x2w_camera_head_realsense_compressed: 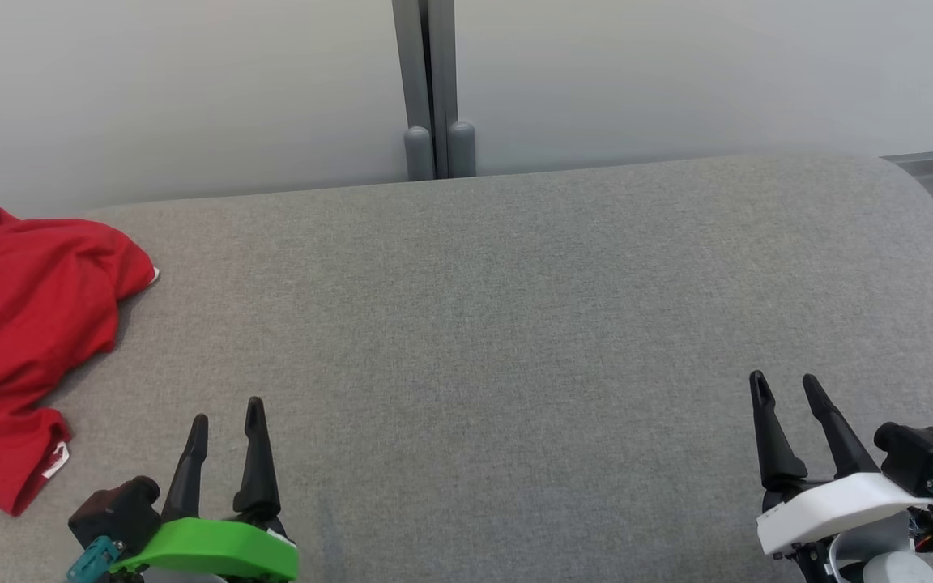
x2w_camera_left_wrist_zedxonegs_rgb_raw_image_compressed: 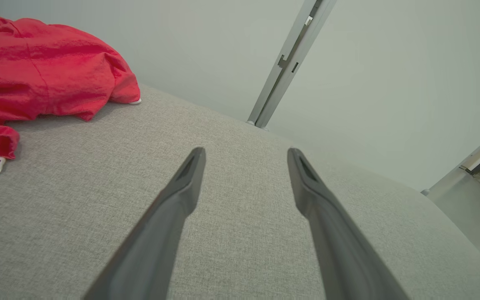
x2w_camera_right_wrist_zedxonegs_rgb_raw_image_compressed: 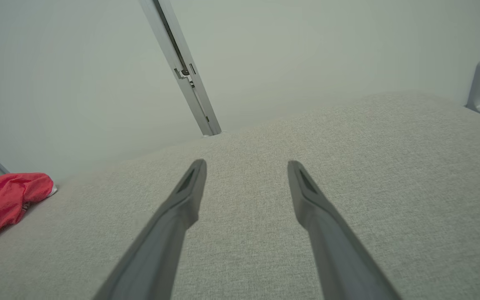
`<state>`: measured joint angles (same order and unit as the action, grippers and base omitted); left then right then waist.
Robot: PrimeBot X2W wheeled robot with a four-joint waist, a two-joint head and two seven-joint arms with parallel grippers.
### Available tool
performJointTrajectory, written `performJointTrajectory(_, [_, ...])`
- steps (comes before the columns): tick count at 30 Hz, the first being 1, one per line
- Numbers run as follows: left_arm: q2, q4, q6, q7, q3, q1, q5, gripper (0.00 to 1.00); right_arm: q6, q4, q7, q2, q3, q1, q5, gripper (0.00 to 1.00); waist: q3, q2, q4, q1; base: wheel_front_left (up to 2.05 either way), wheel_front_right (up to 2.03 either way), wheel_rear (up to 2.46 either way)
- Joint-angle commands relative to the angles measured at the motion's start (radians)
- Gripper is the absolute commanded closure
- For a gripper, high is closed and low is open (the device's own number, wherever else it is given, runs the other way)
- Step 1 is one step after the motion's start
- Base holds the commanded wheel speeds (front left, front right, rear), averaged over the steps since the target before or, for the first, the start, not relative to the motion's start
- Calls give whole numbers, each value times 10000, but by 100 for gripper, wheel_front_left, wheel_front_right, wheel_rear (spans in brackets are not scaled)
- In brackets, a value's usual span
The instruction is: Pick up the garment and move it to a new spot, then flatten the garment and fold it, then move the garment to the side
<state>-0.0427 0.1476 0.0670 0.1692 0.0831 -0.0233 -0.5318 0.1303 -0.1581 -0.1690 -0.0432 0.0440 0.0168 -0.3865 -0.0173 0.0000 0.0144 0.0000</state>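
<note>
Head view: garment (x2w_camera_head_realsense_compressed: 21, 324) near left pincer (x2w_camera_head_realsense_compressed: 227, 411).

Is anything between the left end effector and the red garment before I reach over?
Nothing visible does. The open left end effector is over bare grey cushion, and the red garment lies crumpled to its left, apart from it.

red garment (x2w_camera_head_realsense_compressed: 21, 316) on a plain grey fabric surface (x2w_camera_head_realsense_compressed: 515, 324).

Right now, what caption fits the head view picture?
Crumpled red shirt lies far left on the grey fabric surface; left gripper and right gripper rest open, empty.
</note>
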Motion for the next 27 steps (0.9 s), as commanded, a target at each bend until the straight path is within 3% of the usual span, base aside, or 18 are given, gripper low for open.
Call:
performJointTrajectory(1, [-78,-23,0,106,20,-47,292,0,5,31,-109,-60,-14,-29,301,0,-4,0,6,0,0,0,0])
performJointTrajectory(27, [-98,527,-135,651,150,-231,1821,0,5,-95,-658,-83,-159,-96,2526,0,-9,0,60,0,0,0,0])
